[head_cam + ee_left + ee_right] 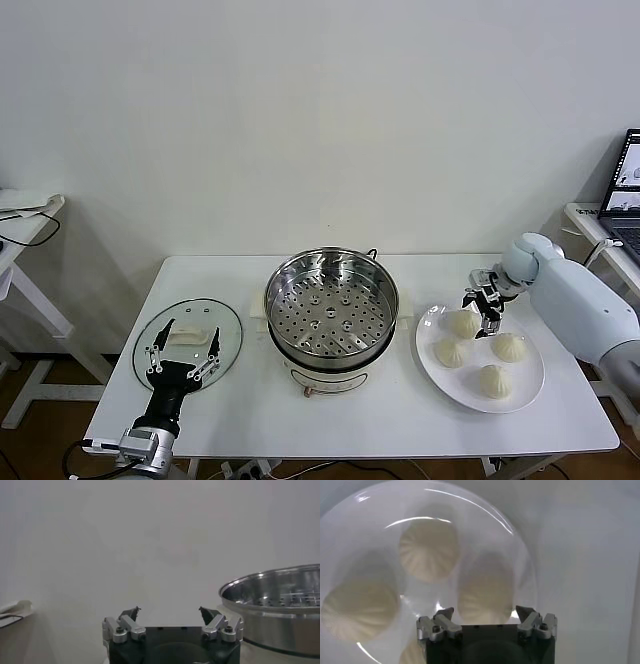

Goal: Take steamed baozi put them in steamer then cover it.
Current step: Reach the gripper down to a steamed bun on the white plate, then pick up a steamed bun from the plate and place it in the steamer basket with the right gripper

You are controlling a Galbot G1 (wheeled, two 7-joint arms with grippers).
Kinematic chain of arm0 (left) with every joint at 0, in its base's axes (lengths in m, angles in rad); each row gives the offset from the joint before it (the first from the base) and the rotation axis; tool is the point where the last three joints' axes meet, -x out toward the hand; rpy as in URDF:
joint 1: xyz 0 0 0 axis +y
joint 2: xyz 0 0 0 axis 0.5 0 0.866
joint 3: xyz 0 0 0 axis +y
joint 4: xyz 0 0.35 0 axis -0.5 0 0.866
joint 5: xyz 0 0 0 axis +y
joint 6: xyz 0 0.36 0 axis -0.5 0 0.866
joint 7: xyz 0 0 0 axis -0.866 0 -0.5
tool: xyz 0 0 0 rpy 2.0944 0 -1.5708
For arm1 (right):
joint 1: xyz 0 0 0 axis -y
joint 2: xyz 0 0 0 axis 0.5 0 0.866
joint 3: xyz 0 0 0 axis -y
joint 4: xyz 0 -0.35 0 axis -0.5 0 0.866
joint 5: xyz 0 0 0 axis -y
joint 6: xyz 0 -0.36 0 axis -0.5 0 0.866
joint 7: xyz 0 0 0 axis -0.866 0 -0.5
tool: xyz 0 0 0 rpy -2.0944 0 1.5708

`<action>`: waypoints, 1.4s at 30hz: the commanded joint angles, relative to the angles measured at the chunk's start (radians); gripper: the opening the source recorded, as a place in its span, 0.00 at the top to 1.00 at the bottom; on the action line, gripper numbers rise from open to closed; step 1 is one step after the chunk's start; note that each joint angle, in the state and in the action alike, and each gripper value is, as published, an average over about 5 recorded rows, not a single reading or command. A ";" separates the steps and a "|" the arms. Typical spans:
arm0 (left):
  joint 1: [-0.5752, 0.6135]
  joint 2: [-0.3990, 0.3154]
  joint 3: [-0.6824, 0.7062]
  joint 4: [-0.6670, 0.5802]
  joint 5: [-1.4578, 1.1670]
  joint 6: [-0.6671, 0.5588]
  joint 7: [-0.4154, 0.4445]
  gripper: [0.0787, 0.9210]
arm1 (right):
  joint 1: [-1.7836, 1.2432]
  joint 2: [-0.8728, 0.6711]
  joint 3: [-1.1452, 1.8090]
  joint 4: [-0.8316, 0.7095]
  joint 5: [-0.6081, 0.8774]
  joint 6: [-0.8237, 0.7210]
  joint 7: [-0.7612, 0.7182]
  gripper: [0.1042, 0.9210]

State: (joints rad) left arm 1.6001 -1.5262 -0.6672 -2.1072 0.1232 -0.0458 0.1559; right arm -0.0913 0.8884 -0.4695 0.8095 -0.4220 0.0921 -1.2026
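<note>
Several cream-white pleated baozi [463,322] lie on a white plate [528,385] at the table's right. My right gripper [484,305] hovers open just above the plate's back-left bun; in the right wrist view that baozi [485,597] sits between the spread fingers of the right gripper [485,612], untouched. The shiny steamer [330,305] with its perforated tray stands uncovered mid-table and also shows in the left wrist view as the steamer [280,605]. The glass cover [225,330] lies flat at the left. My left gripper [183,352] waits open over it, and the left gripper [169,612] holds nothing.
A laptop [625,195] sits on a side desk at far right. Another small table [25,215] with a cable stands at far left. The white wall rises close behind the work table. A cord end lies in front of the steamer base [318,390].
</note>
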 commanded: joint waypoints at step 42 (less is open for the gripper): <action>0.034 0.004 0.008 -0.055 0.016 0.006 -0.004 0.12 | 0.730 -0.227 -0.583 0.600 0.403 0.357 -0.111 0.39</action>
State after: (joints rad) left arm 1.6279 -1.5229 -0.6559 -2.1511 0.1383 -0.0415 0.1522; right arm 0.2930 0.6735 -0.8048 1.2210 -0.1333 0.2765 -1.2770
